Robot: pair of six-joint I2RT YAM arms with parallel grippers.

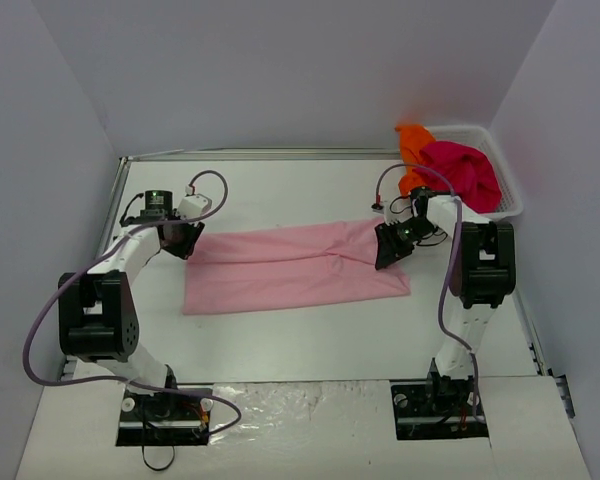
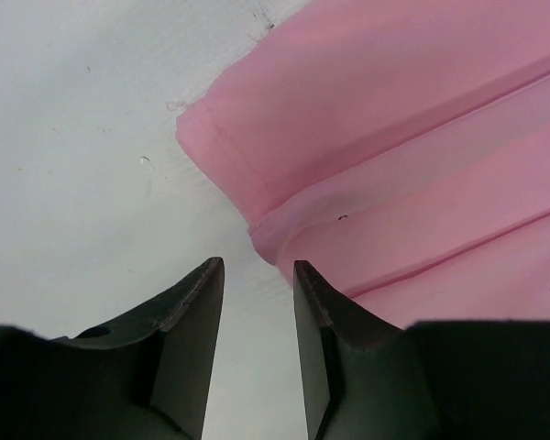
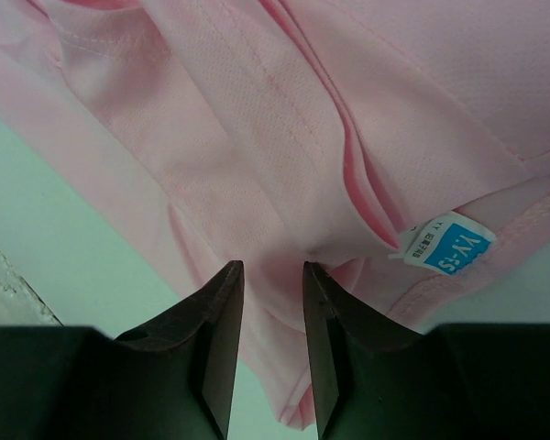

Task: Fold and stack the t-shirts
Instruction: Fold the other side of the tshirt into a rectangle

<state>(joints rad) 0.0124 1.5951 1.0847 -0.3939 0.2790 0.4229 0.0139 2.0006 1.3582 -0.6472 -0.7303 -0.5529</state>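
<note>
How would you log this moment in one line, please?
pink t-shirt: folded lengthwise | left gripper: open, empty | right gripper: open

A light pink soft cloth t-shirt (image 3: 257, 119) fills most of the frame, from the upper left to the right edge. It lies in several overlapping folds with stitched hems running diagonally. A small white and blue neck label (image 3: 449, 246) sticks out from a seam at the lower right. The white table surface (image 3: 64, 266) shows along the left and in the lower right corner. At the bottom centre, the right gripper (image 3: 270, 270) has its two black fingers (image 3: 215, 348) slightly parted above the cloth's edge, with nothing pinched between them.
</note>
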